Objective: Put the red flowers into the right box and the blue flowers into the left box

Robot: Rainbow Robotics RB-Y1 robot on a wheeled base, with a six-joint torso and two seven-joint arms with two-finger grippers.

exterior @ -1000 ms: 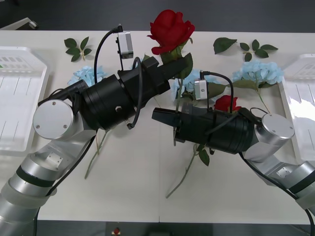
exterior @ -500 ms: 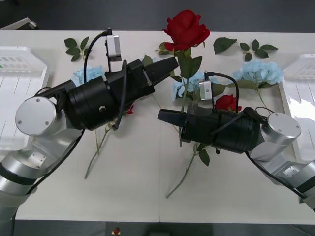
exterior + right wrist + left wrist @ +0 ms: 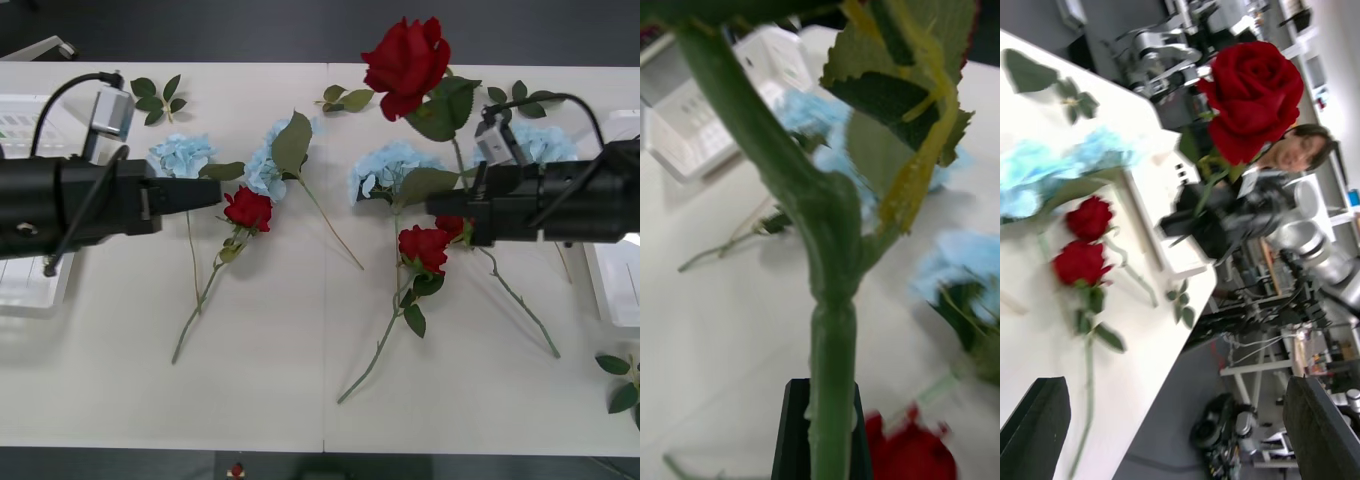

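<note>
- Right gripper (image 3: 437, 205) clamped on the stem of 1 red rose (image 3: 406, 61), bloom upright right of table centre.
- Best carried level toward the right box (image 3: 612, 262), stem clear of the rim.
- Left gripper (image 3: 210, 192) open, moving beside the blue flowers (image 3: 180, 155).

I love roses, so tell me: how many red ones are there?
4 red roses: one raised in the right gripper, one lying left of centre, two close together beside that gripper.
</note>
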